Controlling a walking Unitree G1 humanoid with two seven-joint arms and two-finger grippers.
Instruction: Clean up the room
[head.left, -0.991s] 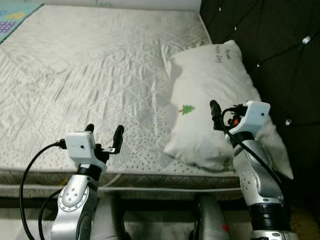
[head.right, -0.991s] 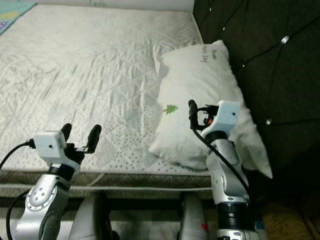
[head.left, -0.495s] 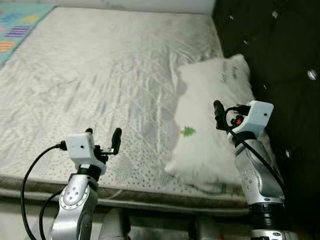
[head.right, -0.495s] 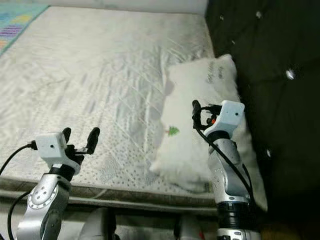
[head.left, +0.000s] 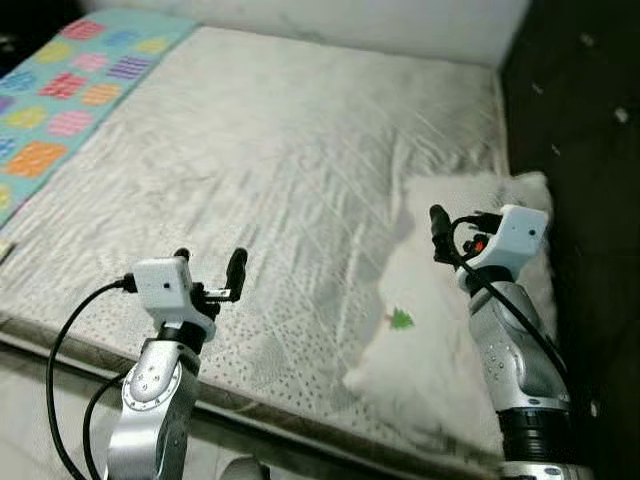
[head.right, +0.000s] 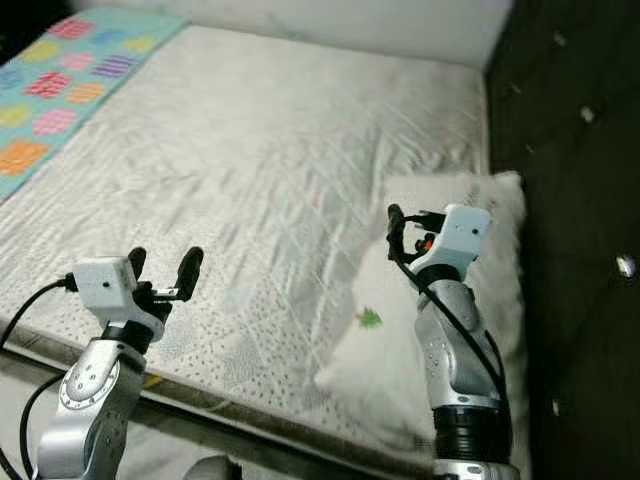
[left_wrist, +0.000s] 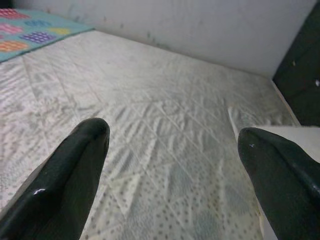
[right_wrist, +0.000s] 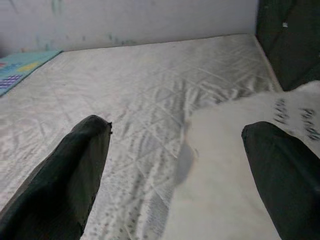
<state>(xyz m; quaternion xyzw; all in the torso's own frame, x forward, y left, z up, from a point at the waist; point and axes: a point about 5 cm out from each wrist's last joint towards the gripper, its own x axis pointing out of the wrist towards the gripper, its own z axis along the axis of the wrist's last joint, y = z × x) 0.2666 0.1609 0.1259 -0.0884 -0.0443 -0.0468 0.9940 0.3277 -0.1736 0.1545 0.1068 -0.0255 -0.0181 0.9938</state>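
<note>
A white pillow (head.left: 450, 340) with a small green tree print (head.left: 401, 319) lies on the right side of the bare quilted mattress (head.left: 270, 160), against the dark headboard. My right gripper (head.left: 452, 222) hovers open above the pillow's left half, touching nothing. Along its fingers (right_wrist: 75, 170) the right wrist view looks over the pillow (right_wrist: 235, 165) and the mattress. My left gripper (head.left: 208, 264) is open and empty over the mattress's near edge, well left of the pillow. Its two fingers (left_wrist: 70, 175) stand wide apart in the left wrist view.
A dark tufted headboard (head.left: 590, 120) walls off the right side. A colourful patchwork blanket (head.left: 70, 95) lies at the mattress's far left. A pale wall (head.left: 400, 25) runs behind the bed. The bed's near edge (head.left: 90, 350) crosses in front of me.
The camera has swung, so the bed now runs at a slant and the patchwork blanket has come further into view. Both grippers hold the same open pose.
</note>
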